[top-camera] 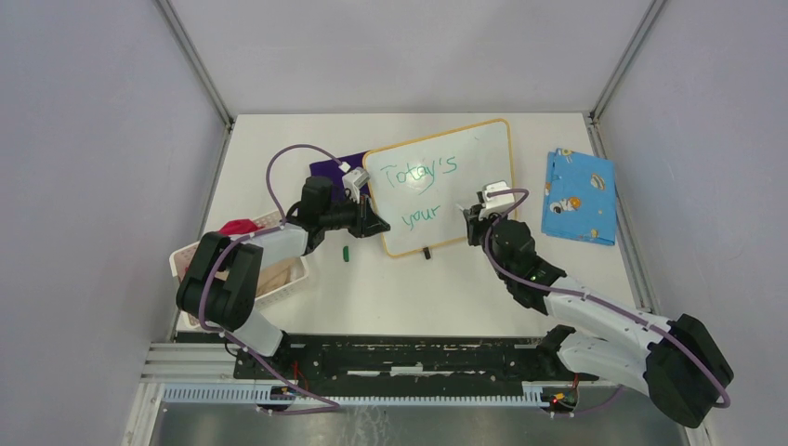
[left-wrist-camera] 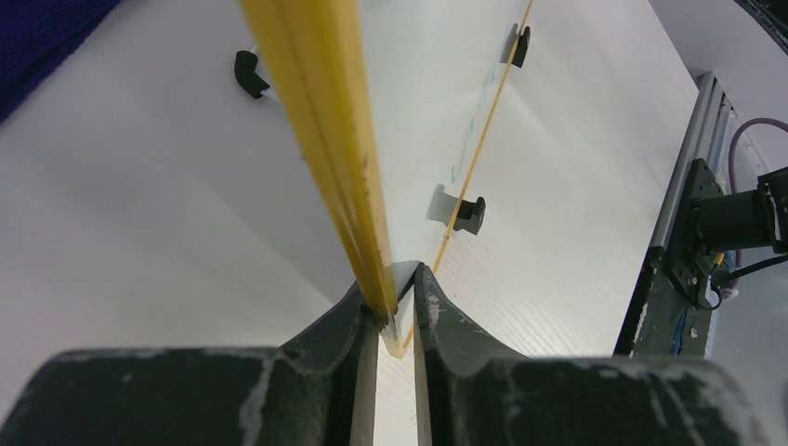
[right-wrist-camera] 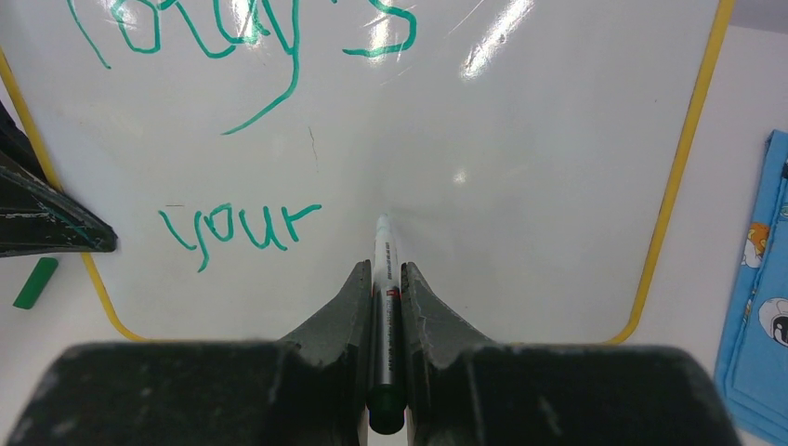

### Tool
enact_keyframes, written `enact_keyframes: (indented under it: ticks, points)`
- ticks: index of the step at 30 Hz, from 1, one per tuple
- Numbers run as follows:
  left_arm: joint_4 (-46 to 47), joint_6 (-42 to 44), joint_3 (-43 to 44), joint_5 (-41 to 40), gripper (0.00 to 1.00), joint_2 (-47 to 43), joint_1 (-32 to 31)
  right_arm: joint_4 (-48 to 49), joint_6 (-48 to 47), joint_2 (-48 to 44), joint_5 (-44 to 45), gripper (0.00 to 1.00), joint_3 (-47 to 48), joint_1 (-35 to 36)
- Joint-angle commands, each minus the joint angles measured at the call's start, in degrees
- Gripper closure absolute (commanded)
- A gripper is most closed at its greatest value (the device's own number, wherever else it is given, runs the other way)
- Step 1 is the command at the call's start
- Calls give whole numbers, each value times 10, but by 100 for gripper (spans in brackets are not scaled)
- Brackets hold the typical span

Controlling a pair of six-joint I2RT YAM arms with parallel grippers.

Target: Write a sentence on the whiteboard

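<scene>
Whiteboard (top-camera: 469,153) (left-wrist-camera: 325,121) (right-wrist-camera: 520,121) standing tilted back on the bench (top-camera: 409,297), seen from above and from both wrists. The sentence (top-camera: 420,190) (right-wrist-camera: 237,228) stood on its left half in green, two slanted lines reading "Today's" and, below it, "your". The jaws of the left arm (top-camera: 307,228) were clamped on the whiteboard's left edge, pinching the yellow frame between them. The jaws of the right arm (top-camera: 520,265) were clamped on a marker (top-camera: 467,212) (right-wrist-camera: 384,279), whose tip pointed at the white surface just right of "your"; whether it touched the whiteboard could not be told. A green cap (top-camera: 345,253) (right-wrist-camera: 34,283) lay on the bench just off the whiteboard's lower left corner. A purple cloth (top-camera: 327,170) (left-wrist-camera: 37,37) lay at its upper left, partly behind it. A blue patterned cloth (top-camera: 579,195) (right-wrist-camera: 757,307) lay apart to its right. A white basket (top-camera: 186,260) stood well to its left. One black foot (top-camera: 426,253) (left-wrist-camera: 471,214) showed at the whiteboard's near edge.
</scene>
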Motion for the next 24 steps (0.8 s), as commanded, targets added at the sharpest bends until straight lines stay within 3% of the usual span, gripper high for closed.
enact_keyframes:
  ticks: [1, 24]
  points:
    - [-27, 64, 5, -54, 98, 9, -7, 30, 5, 6, 10, 100, 29, -2]
    - [-27, 66, 4, -54, 98, 5, -7, 41, -4, 40, 22, 100, 48, -3]
